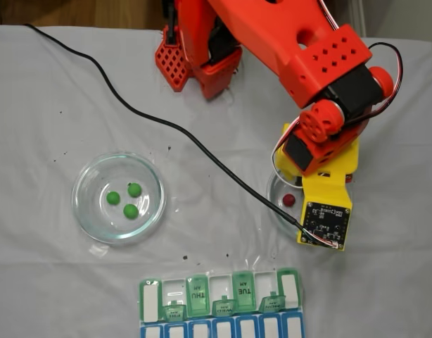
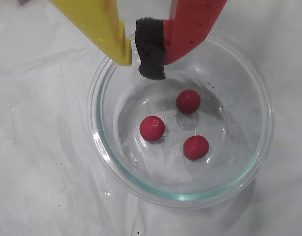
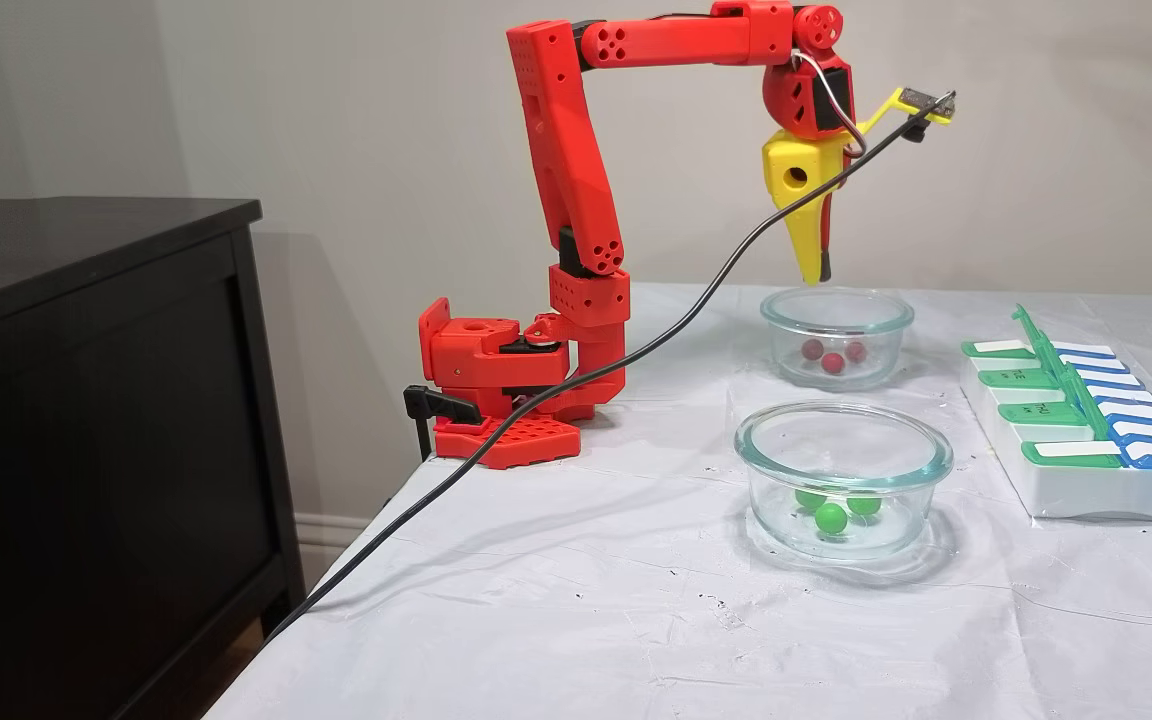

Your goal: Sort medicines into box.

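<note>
The gripper hangs tip-down above the red dish, its yellow finger and its red, foam-padded finger almost pressed together, with only a thin slit between them and nothing held. In the wrist view the tips sit over the dish's far rim, toward the upper left of the bowl. The side fixed view puts the gripper just above the rim, not yet inside.

Three red balls lie apart from each other on the dish floor, below the tips and inward from them. They are round, so no long axis matters. My reading is that the coming move turns on spreading the fingers first, then dropping straight down and slightly toward the dish's centre. The nearest ball to the tips looks to be the upper one. The glass wall curves in close behind the tips, so room is tight on that side and freer toward the middle.

Away from the red dish, the green dish holds three green balls, close together. The box lies in front of both dishes, several green lids raised.
</note>
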{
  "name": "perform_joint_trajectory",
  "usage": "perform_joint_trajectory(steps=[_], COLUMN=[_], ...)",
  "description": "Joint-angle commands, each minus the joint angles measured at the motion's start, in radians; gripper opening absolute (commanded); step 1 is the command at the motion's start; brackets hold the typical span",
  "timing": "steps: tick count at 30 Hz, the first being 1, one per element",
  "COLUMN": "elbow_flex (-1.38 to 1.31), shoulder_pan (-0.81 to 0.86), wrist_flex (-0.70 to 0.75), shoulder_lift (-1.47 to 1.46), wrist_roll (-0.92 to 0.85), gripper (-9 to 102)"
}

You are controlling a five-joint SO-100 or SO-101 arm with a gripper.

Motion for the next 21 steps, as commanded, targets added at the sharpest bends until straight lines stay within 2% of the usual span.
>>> perform_joint_trajectory(steps=[1,21], elbow_flex=[0.003,-0.006], shoulder_pan=[-0.025,-0.101], wrist_flex=[-0.046,-0.084], shoulder_lift=[0.114,-0.026], wrist_roll=[-0.018,0.124], gripper=[11,16])
